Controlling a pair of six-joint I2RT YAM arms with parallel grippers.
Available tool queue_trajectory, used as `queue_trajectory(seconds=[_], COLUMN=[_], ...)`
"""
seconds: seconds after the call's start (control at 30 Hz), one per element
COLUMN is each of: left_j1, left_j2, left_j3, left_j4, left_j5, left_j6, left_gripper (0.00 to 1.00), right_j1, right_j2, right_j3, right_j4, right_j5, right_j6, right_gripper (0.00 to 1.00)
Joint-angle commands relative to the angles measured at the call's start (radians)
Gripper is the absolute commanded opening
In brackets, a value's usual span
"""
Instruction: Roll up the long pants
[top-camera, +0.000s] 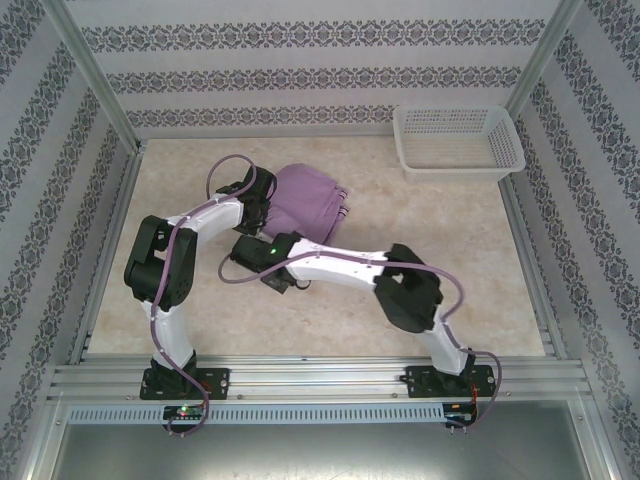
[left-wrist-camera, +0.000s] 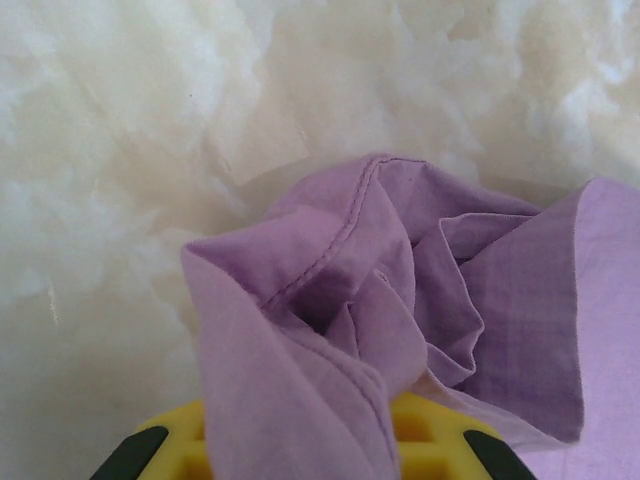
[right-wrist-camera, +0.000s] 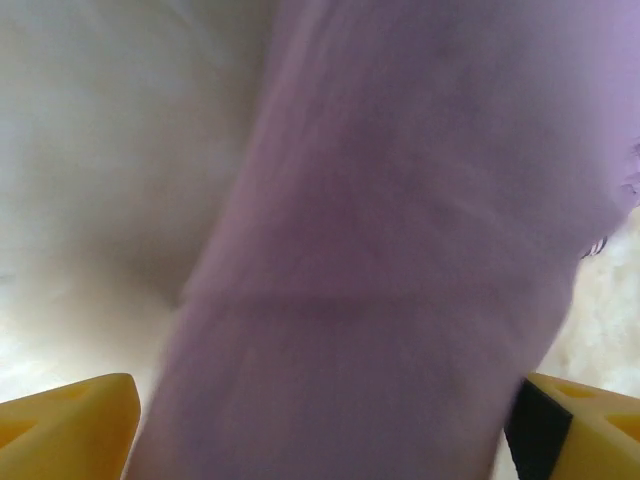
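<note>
Currently long pants (top-camera: 310, 200) bunched on table (top-camera: 450, 270), centre toward far edge. Soft, light, floppy. Left gripper (left-wrist-camera: 330, 445) pinching seamed fold; right gripper (right-wrist-camera: 325, 430) wide, straddling cloth. Best hold: doubled seam edge.

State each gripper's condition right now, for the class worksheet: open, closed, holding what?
Left gripper: closed on a bunched fold of the long pants.
Right gripper: open, jaws wide apart, with the pants fabric lying between them.
</note>
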Motion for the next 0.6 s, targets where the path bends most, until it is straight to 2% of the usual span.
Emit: queue_trajectory(seconds=[0.0, 0.07, 0.1, 0.13, 0.17, 0.2, 0.23, 0.3, 0.33, 0.37, 0.4, 0.57], left_j1=[0.002, 0.001, 0.001, 0.001, 0.001, 0.003, 0.003, 0.006, 0.007, 0.006, 0.005, 0.004], left_j2=[-0.013, -0.015, -0.017, -0.017, -0.019, -0.022, -0.024, -0.031, -0.036, -0.044, -0.05, -0.066], left_j3=[0.023, 0.02, 0.017, 0.015, 0.014, 0.011, 0.008, 0.01, 0.01, 0.006, 0.003, 0.0], left_j4=[-0.038, -0.035, -0.032, -0.028, -0.028, -0.024, -0.017, -0.017, -0.02, -0.021, -0.016, -0.009], left_j5=[0.011, 0.016, 0.018, 0.02, 0.02, 0.023, 0.026, 0.025, 0.02, 0.015, 0.014, 0.017], left_j6=[0.001, 0.001, 0.001, 0.002, 0.005, 0.009, 0.015, 0.028, 0.031, 0.031, 0.031, 0.032], left_gripper=[0.0, 0.0, 0.0, 0.0, 0.0, 0.0, 0.07, 0.48, 0.77, 0.96, 1.0, 1.0], right_j1=[-0.018, -0.046, -0.064, -0.084, -0.099, -0.111, -0.125, -0.152, -0.169, -0.191, -0.21, -0.306], right_j2=[0.039, 0.04, 0.04, 0.037, 0.028, 0.018, 0.005, -0.031, -0.058, -0.081, -0.099, -0.132], right_j3=[0.005, -0.019, -0.02, -0.023, -0.036, -0.05, -0.057, -0.068, -0.082, -0.086, -0.092, -0.047], right_j4=[0.092, 0.153, 0.152, 0.15, 0.161, 0.164, 0.157, 0.134, 0.131, 0.125, 0.121, 0.062], right_j5=[0.246, 0.233, 0.198, 0.147, 0.117, 0.088, 0.043, -0.096, -0.175, -0.283, -0.344, -0.735], right_j6=[-0.071, -0.119, -0.122, -0.126, -0.123, -0.126, -0.118, -0.087, -0.065, -0.049, -0.021, 0.033], right_gripper=[0.94, 0.86, 0.74, 0.41, 0.0, 0.0, 0.0, 0.0, 0.0, 0.0, 0.0, 0.0])
